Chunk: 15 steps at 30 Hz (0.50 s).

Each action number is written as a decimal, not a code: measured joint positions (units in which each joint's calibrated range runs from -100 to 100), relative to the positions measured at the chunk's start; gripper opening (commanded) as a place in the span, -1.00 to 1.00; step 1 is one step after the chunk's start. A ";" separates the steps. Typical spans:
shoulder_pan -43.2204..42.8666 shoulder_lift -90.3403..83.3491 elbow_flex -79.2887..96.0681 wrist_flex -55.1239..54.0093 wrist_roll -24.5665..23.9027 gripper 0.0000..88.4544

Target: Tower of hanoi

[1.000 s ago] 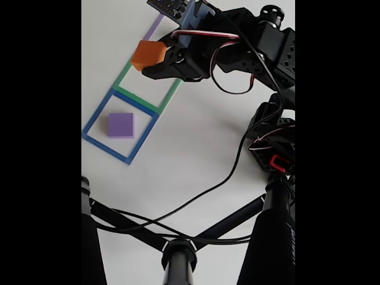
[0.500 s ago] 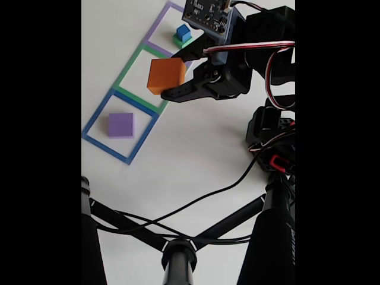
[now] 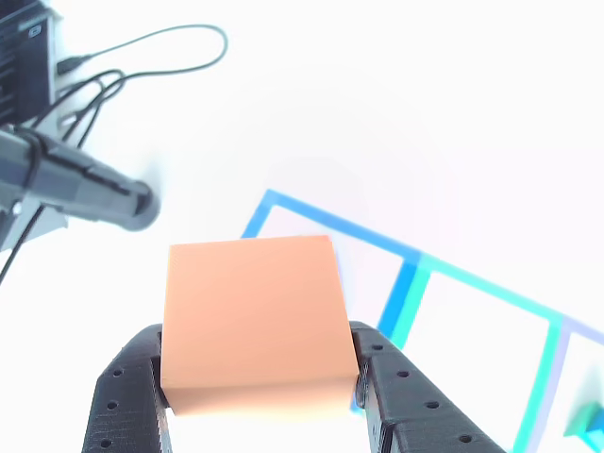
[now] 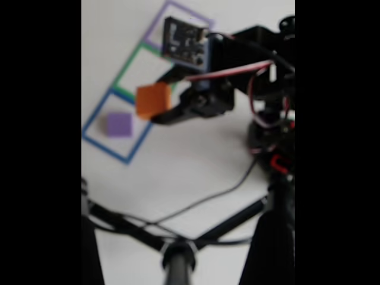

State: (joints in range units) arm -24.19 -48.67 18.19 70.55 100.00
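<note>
White tabletop [image 4: 178, 160] stretches beneath a small robot arm [image 4: 255, 53], marked with a row of three taped square outlines: blue [image 4: 95, 116], green [image 4: 127, 65] and purple [image 4: 178, 7] in the blurred fixed view. The gripper [image 4: 161, 101] carries an orange foam block [image 4: 153, 99] clear of the surface, its two black jaws pressed against the block's opposite sides, as the other view shows close up [image 3: 255, 321]. A purple block [image 4: 119, 124] lies inside the blue outline, apart from its tape edges. The orange block hangs near the border between the green and blue outlines, just up and right of the purple block in the fixed view.

Judging by the puzzle, the step in hand appears to be carrying the orange block over to stack on the purple one. Doing it well likely means centring the orange block squarely above the purple block, matching their edges, then lowering straight down until the faces meet before the jaws part. Soft foam may cling to the pads, so a slow, vertical retreat should keep the stack from being nudged askew.
</note>
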 measured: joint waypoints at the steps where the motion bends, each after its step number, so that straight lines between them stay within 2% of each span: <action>1: 0.00 -0.08 3.57 -3.93 0.00 -0.83; 4: 0.00 -0.25 16.45 -16.61 0.00 -0.83; 9: 0.08 3.12 37.42 -43.66 0.00 -0.83; 15: 1.23 15.45 49.00 -70.30 0.00 -0.83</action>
State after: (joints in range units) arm -22.96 -33.22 67.19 0.24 100.00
